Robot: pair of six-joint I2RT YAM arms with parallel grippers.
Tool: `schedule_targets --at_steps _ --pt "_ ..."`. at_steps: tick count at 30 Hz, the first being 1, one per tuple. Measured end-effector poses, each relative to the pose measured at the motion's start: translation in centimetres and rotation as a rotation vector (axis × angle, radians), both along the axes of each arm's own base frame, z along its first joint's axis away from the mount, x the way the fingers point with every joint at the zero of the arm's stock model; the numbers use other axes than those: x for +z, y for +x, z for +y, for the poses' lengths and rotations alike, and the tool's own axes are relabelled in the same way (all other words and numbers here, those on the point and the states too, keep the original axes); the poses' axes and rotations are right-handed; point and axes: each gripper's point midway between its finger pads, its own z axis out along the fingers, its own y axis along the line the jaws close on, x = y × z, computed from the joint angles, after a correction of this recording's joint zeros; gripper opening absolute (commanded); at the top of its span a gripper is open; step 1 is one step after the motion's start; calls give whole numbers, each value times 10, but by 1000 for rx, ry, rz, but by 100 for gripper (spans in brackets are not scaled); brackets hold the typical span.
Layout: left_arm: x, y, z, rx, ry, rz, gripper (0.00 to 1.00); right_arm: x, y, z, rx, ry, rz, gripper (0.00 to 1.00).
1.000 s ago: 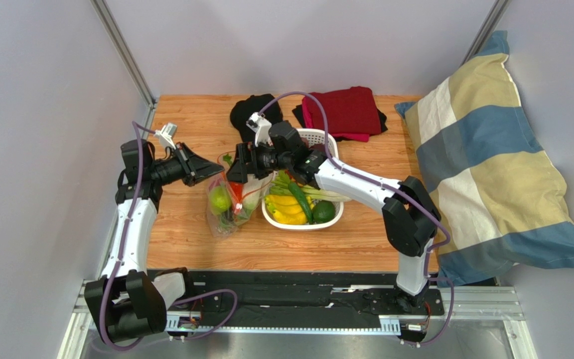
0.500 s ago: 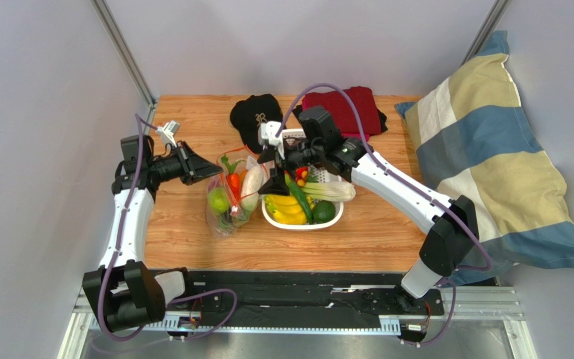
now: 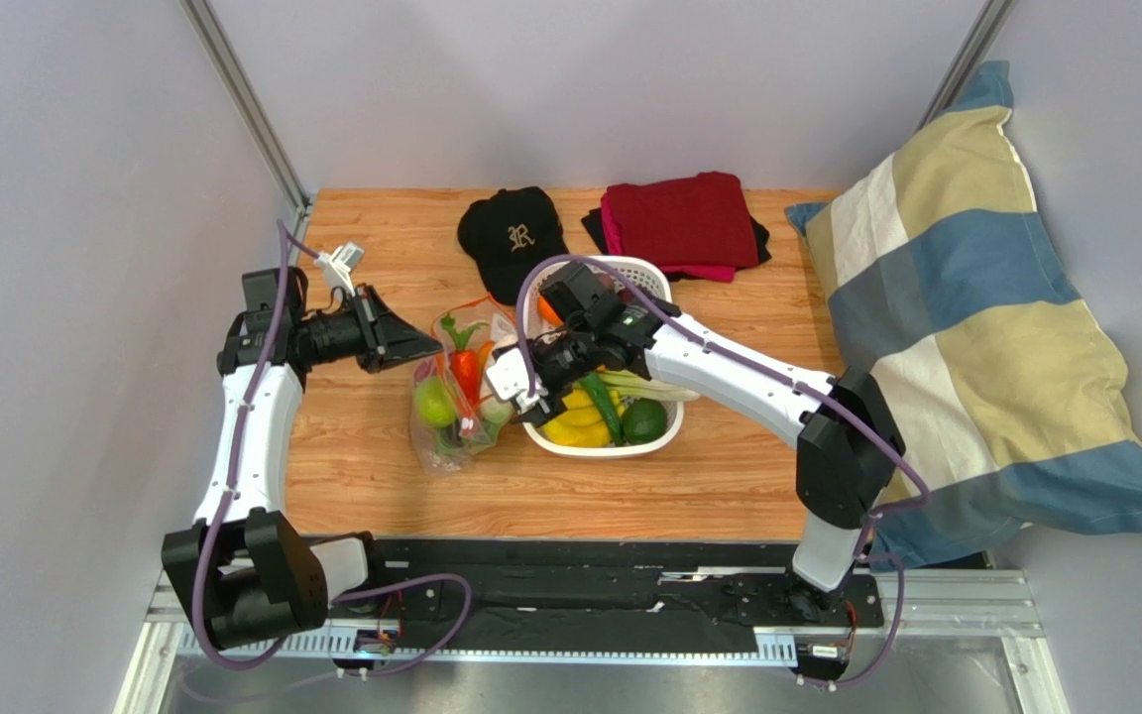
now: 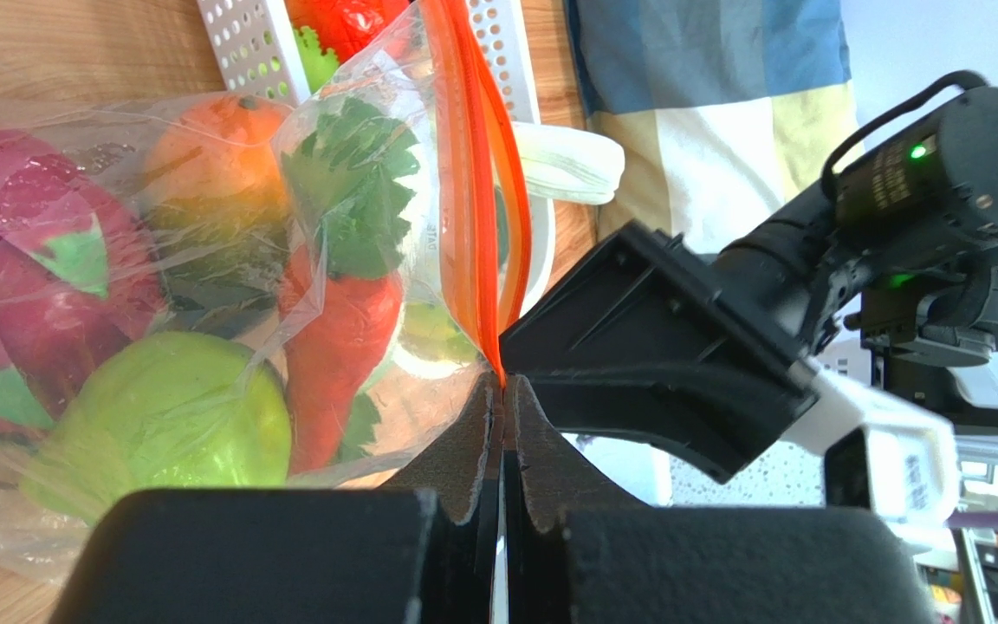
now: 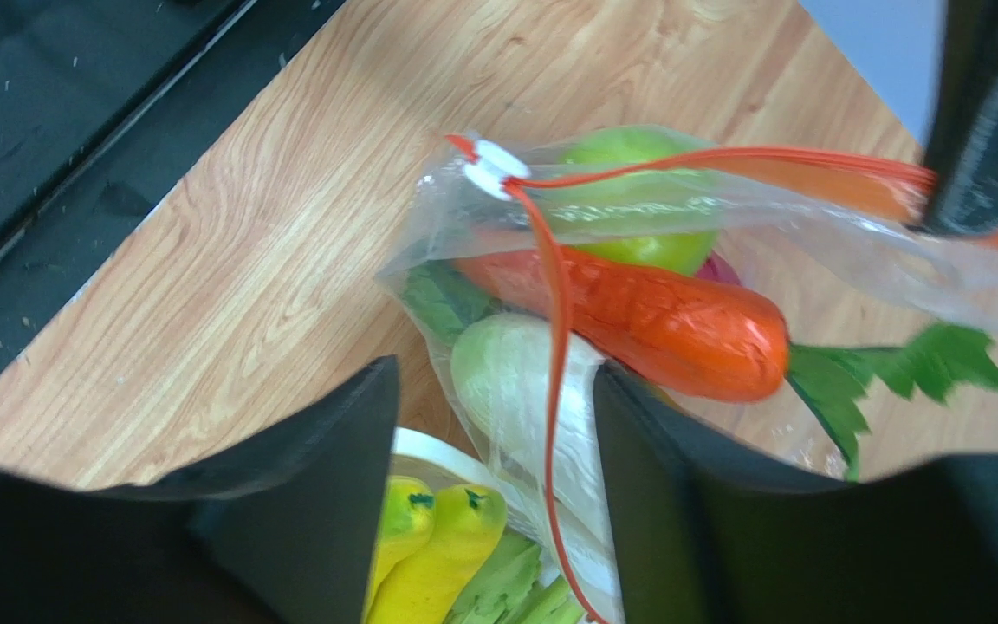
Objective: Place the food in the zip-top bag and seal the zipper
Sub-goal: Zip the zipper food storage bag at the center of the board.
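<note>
1. The zip-top bag (image 3: 455,402) sits on the wooden table (image 3: 384,476), touching the left side of the white basket (image 3: 637,446). Its mouth is held up between the two arms. Inside it are a round green fruit (image 4: 166,416), a pink dragon fruit (image 4: 23,286), a carrot (image 4: 335,351) and an orange-green mango (image 4: 205,163).
2. The zipper (image 4: 472,195) is two thin orange-red strips that gape apart, so the mouth is not sealed. A small pale tab (image 5: 498,165) marks one end.
3. The left gripper (image 4: 502,390) is clamped partway along one side of the zipper, its dark pads (image 4: 465,449) pressed flat together. This looks like an anchor, keeping the strip taut and raised.
4. The right gripper (image 5: 494,390) has its jaws parted and holds nothing. Its black fingers (image 5: 322,494) straddle one zipper strand and the film below the tab, probably lining up to pinch the strips together.
5. The film is clear, glossy and crinkled. It will likely slip and bunch, which would explain two holds on the mouth. The fruit is smooth, rounded and plastic-looking, and bulges the bag's sides.
6. The basket is slotted white plastic, holding yellow bananas (image 3: 570,424) and a dark green fruit (image 3: 646,421). Farther back lie a black cap (image 3: 510,238) and a folded red cloth (image 3: 681,223). A soft striped pillow (image 3: 979,342) is at the right.
</note>
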Motion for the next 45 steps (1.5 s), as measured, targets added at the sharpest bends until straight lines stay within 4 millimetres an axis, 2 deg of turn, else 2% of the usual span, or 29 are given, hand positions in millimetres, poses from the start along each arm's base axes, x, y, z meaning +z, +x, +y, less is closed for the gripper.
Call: schedule_targets --at_steps 5,7,10,12,13,14,15,18,21,27,30,31,34,36,37,39,41,43,45 --pt "-4 -1 0 -8 4 13 0 -16 -11 5 80 -52 -51 36" --pt "-4 -1 0 -13 6 14 0 -18 -10 10 81 -63 -66 33" --pt "-2 0 -1 -30 16 4 0 -19 -4 17 66 -75 -93 35" --pt "-2 0 -3 -40 20 -2 0 -21 2 20 44 -85 -110 31" --pt "-2 0 -4 -47 21 -2 0 -22 5 21 34 -91 -116 23" --pt "-2 0 -5 -50 21 0 0 -23 8 22 24 -95 -124 4" --pt "-2 0 -6 -55 22 1 0 -25 10 22 14 -102 -130 0" --pt "-3 0 -8 -71 25 2 0 -27 14 23 -12 -120 -130 0" --pt "0 3 -14 -98 31 -4 0 -19 13 27 -46 -115 -107 0" --pt "17 18 -36 -190 61 -59 0 25 -5 52 -98 -31 -79 0" --pt "23 27 -44 -227 80 -92 28 46 -11 62 -115 25 -85 0" --pt "26 30 -45 -237 90 -104 46 50 -11 64 -123 35 -89 0" --pt "31 35 -40 -248 112 -133 65 52 -5 67 -165 43 -83 0" --pt "35 38 -22 -214 112 -153 69 50 2 66 -195 42 -79 0" --pt "37 40 -6 -173 112 -160 79 49 6 67 -211 42 -76 0" --pt "39 41 23 -113 137 -204 82 46 13 68 -237 44 -74 0" --pt "39 32 52 -56 192 -246 84 43 16 67 -258 42 -68 0" --pt "42 13 64 -44 256 -299 84 42 19 68 -278 45 -60 0" --pt "45 -3 68 -50 300 -357 81 40 22 70 -293 47 -56 0"
